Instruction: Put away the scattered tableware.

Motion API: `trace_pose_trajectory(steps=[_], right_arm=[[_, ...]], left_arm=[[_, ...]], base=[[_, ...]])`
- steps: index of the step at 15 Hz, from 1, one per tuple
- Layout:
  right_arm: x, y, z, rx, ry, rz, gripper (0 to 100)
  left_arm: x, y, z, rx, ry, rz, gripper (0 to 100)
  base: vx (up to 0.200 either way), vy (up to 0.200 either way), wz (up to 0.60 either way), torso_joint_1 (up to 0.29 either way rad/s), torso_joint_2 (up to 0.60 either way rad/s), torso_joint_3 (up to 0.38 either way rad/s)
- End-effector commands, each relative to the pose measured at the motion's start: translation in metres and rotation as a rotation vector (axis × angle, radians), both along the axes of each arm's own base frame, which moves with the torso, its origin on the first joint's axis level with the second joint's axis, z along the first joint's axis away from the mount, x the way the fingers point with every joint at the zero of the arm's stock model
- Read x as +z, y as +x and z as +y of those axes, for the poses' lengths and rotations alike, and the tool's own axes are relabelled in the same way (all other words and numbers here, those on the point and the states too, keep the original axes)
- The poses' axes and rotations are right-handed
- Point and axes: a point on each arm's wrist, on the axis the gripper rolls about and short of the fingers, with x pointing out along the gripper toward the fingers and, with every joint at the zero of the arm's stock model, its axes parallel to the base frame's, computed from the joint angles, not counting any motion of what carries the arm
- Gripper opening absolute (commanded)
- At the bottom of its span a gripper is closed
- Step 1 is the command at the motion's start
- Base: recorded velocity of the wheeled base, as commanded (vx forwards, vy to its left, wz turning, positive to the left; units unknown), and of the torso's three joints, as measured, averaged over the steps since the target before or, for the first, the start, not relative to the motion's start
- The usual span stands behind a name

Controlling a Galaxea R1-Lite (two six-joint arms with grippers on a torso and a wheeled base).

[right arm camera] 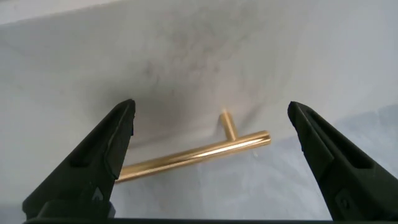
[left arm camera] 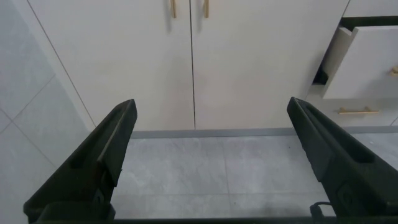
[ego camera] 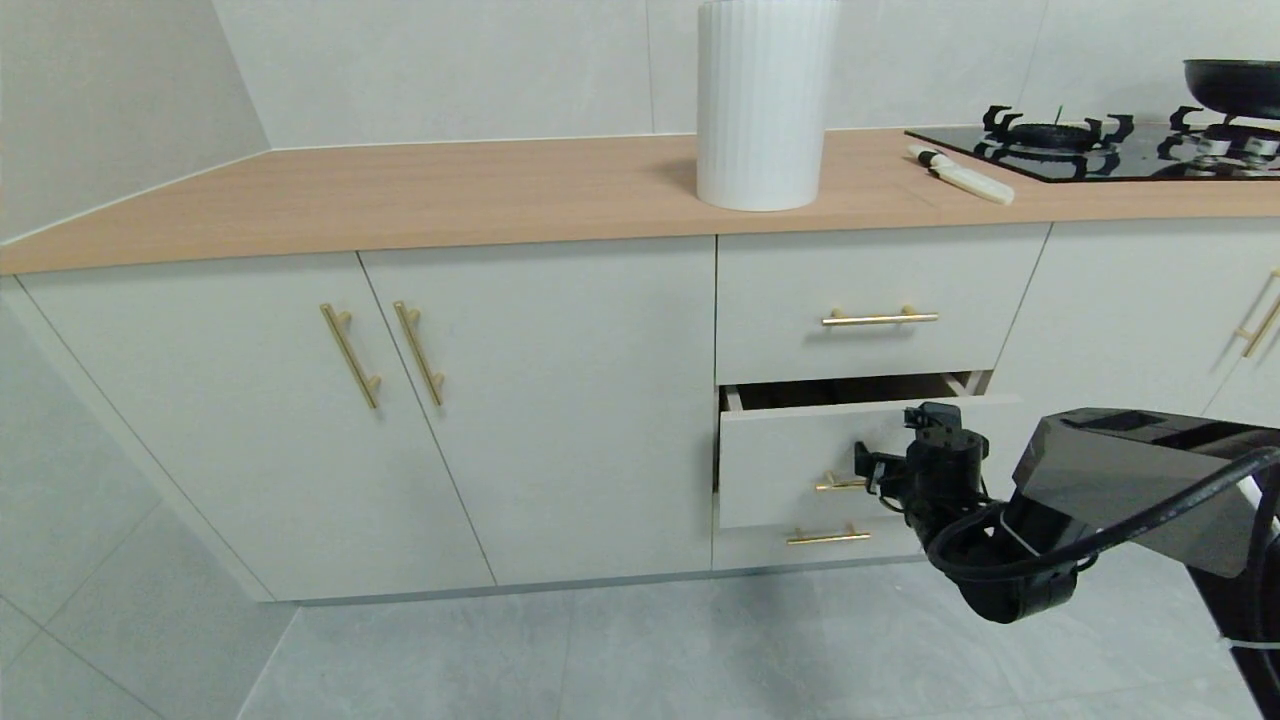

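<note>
A white-handled knife [ego camera: 960,178] lies on the wooden counter [ego camera: 450,195] beside the stove. Below it, the middle drawer [ego camera: 790,450] is pulled out a little, with a dark gap along its top. My right gripper [ego camera: 864,469] sits open right in front of this drawer's gold handle [ego camera: 838,484]. In the right wrist view the handle [right arm camera: 193,152] lies just ahead of the right gripper [right arm camera: 210,111], between the spread fingers and untouched. My left gripper [left arm camera: 211,107] hangs open and empty over the grey floor, facing the cabinet doors [left arm camera: 193,56].
A tall white ribbed canister [ego camera: 765,100] stands on the counter above the drawers. A black gas stove [ego camera: 1090,145] with a dark pan [ego camera: 1235,85] is at the far right. The top drawer [ego camera: 870,300] and bottom drawer [ego camera: 810,545] are closed.
</note>
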Motion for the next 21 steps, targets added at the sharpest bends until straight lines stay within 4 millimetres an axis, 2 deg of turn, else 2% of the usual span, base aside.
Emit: trace_pose_trajectory(steps=[1,11,17,21], right_arm=[[-0.008,0.009,-0.001,-0.01,0.007,-0.029,100],[-0.011,0.048,-0.014,-0.076,0.034,-0.156,100],[-0.013,0.063,-0.023,-0.129,0.038,-0.202,100],[-0.011,0.065,-0.026,-0.138,0.039,-0.211,100]], left_arm=[[0.0,0.0,0.0,0.001,-0.001,0.0,100],[0.0,0.0,0.0,0.001,-0.001,0.0,100],[0.0,0.0,0.0,0.001,0.0,0.0,100],[0.0,0.0,0.0,0.001,0.0,0.0,100]], base=[[0.0,0.0,0.0,0.0,0.0,0.0],[0.0,0.0,0.0,0.0,0.0,0.0],[0.0,0.0,0.0,0.0,0.0,0.0],[0.0,0.0,0.0,0.0,0.0,0.0]])
